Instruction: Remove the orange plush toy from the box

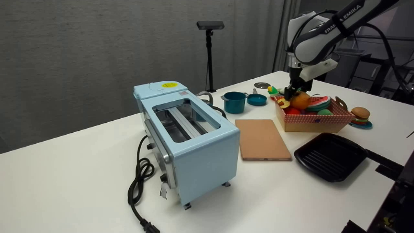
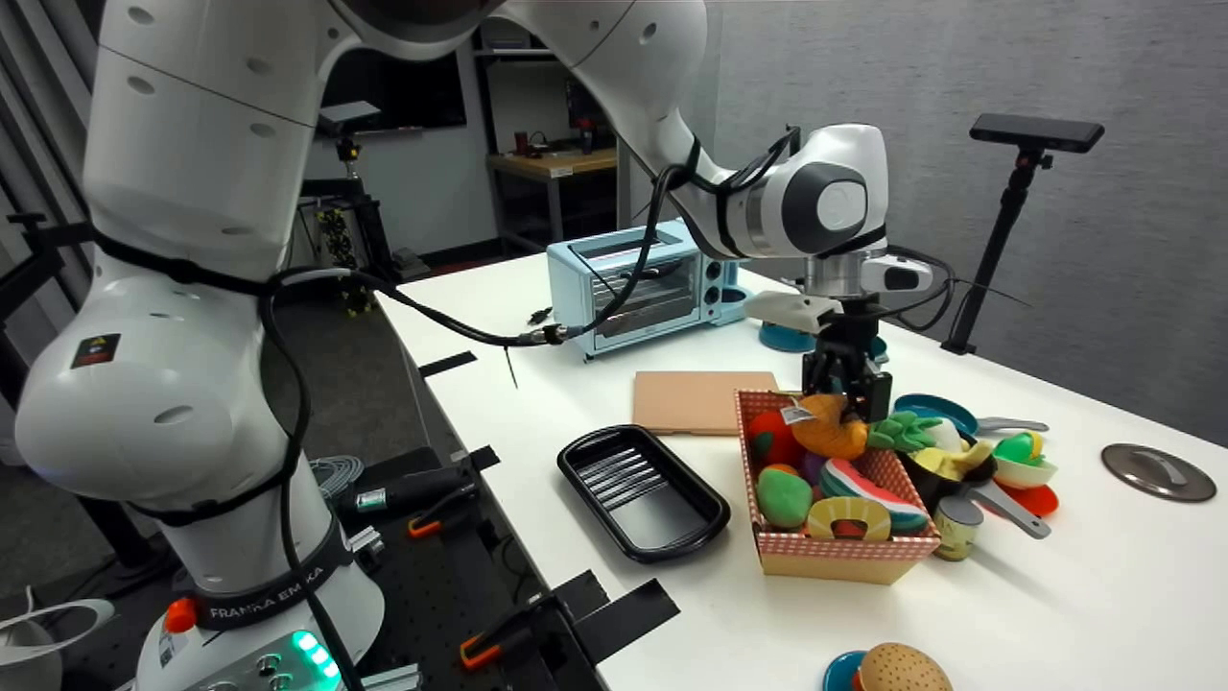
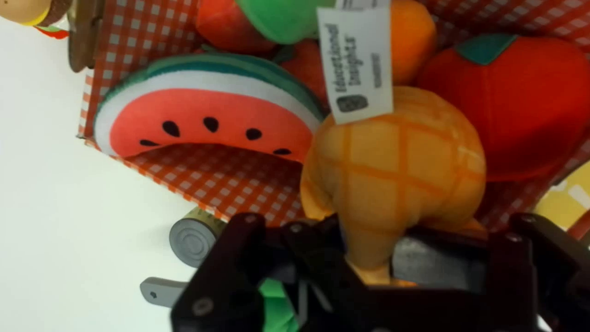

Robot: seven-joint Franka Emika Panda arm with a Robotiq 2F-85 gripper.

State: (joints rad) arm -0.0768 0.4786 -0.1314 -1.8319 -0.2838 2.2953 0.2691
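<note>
The box (image 2: 835,568) is a cardboard picnic box with a red-checked lining, filled with plush food; it also shows in an exterior view (image 1: 318,127) and in the wrist view (image 3: 221,184). The orange plush toy (image 2: 827,429), with cross lines and a white tag, is at one end of the box, near rim height; it shows in an exterior view (image 1: 300,100) and in the wrist view (image 3: 396,161). My gripper (image 3: 370,244) points down and is shut on it, its lower part pinched between the fingers. The gripper shows in both exterior views (image 1: 288,94) (image 2: 849,389).
In the box lie a watermelon slice (image 3: 207,110), a red toy (image 3: 511,106) and a green toy (image 3: 286,18). Beside the box are a black pan (image 2: 645,491), a brown board (image 2: 700,401), a can (image 2: 956,528) and a burger toy (image 2: 902,669). A blue oven (image 1: 203,155) stands farther off.
</note>
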